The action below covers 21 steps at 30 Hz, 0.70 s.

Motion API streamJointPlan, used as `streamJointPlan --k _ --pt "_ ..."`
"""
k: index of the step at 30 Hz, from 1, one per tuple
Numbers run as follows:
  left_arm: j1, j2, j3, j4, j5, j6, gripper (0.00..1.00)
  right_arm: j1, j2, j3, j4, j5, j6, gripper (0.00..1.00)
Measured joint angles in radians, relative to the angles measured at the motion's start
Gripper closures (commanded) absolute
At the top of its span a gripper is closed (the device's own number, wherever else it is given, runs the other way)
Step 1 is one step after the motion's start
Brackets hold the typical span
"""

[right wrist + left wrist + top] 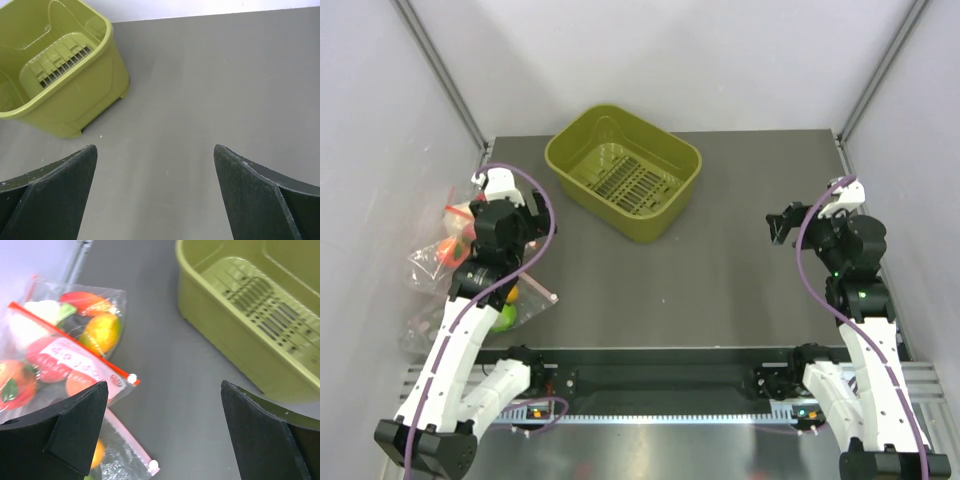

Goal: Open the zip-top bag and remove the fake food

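In the left wrist view the left gripper (164, 390) has its two black fingers spread wide at the bottom corners of the frame, with part of a clear bag and bare grey table (160, 330) between them. The zip-top bag (75, 346) lies in the left half of that frame among a heap of crinkly clear bags. Its orange-red zip strip runs slantwise from the upper left down to a white slider (132, 378). The fake food (102, 332) shows through the plastic as round orange-yellow and red shapes close to the strip; which bag each shape lies in I cannot tell. The left finger overlaps the heap's near corner in the picture, and whether it touches is unclear. A second bag (131, 447) with a pink strip lies at the bottom left. An olive-green tub (215, 325) with a slotted floor fills the upper right, apart from the bags. In the right wrist view the right gripper (155, 150) is likewise spread wide and holds nothing, with the tub in the upper left of its frame. In the top view the bags sit at the table's left edge, partly hidden by the left arm.
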Motion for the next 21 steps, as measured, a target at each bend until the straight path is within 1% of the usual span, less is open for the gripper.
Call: streamJointPlan --k 5,12,17,21 --pt "0.001 0.023 -0.016 -0.006 -0.086 -0.003 0.01 0.0 -0.008 0.0 -0.017 0.003 0.0 0.0" --pt "0.065 0.164 -0.016 -0.059 -0.254 -0.008 0.01 0.0 -0.021 0.0 -0.02 0.003 0.0 0.0" --pt "0.072 0.229 -0.019 -0.109 -0.36 -0.014 0.02 0.0 -0.031 0.0 -0.027 0.002 -0.003 0.0" --pt "0.072 0.265 -0.026 -0.124 -0.421 -0.023 0.04 0.0 -0.042 0.0 -0.034 0.002 -0.004 0.0"
